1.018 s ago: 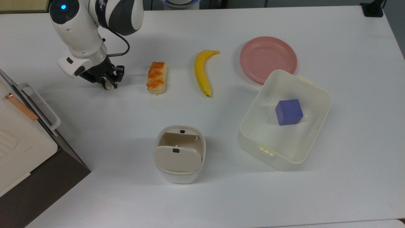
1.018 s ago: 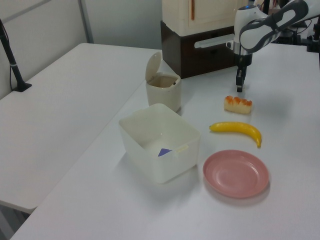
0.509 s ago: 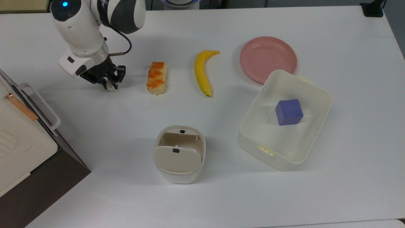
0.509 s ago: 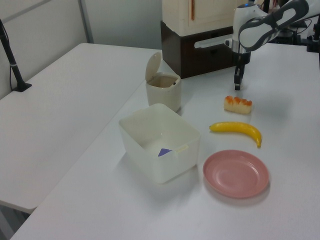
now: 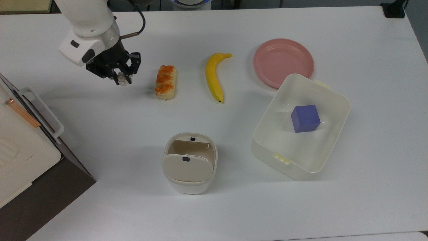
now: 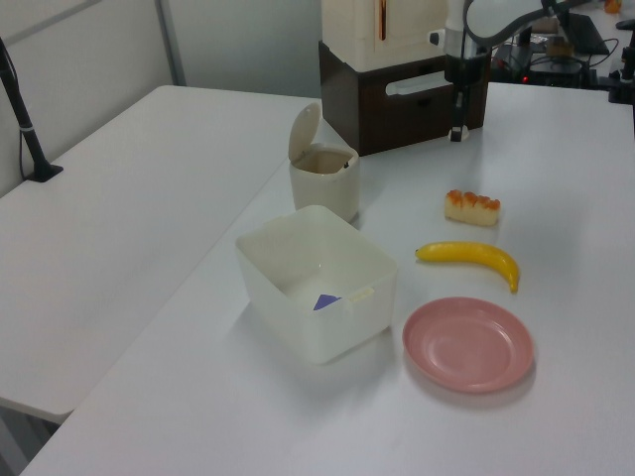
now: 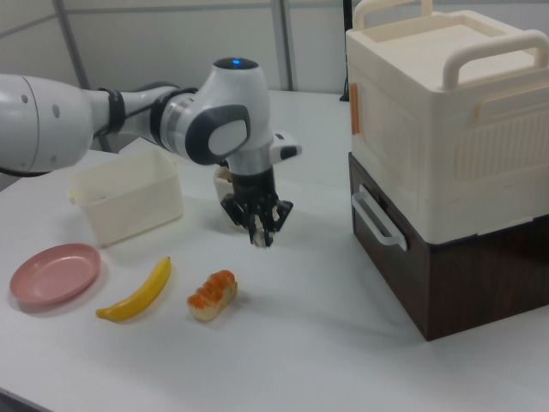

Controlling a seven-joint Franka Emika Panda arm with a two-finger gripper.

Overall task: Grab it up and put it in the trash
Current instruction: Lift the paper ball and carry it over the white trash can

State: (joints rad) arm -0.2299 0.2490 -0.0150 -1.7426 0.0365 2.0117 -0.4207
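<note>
A white table [image 5: 234, 207] holds several objects under a white robot arm [image 7: 129, 120]. In the top view, the arm's black two-finger gripper [image 5: 122, 79] hangs above the table near the top view's upper left, its fingers clamped on a small white wrinkled wad [image 5: 123, 80] (it looks like crumpled tissue). In the right view the gripper [image 7: 262, 236] and wad [image 7: 261, 239] are lifted clear of the tabletop.

Just to the top view's right of the gripper lies an orange-topped bread piece [image 5: 165, 82], then a yellow banana [image 5: 213, 77], then a pink plate [image 5: 283, 62]. Touching none of these, a translucent white box [image 5: 329, 140] sits at the top view's right with a purple cube [image 5: 305, 118] inside.

The small cream-beige trash bin [image 5: 189, 163] stands near the middle of the table, well apart from the gripper, its swing lid tilted so the interior shows. At the top view's left edge is a cream storage case [image 5: 16, 147] on a dark brown base [image 5: 50, 190].
</note>
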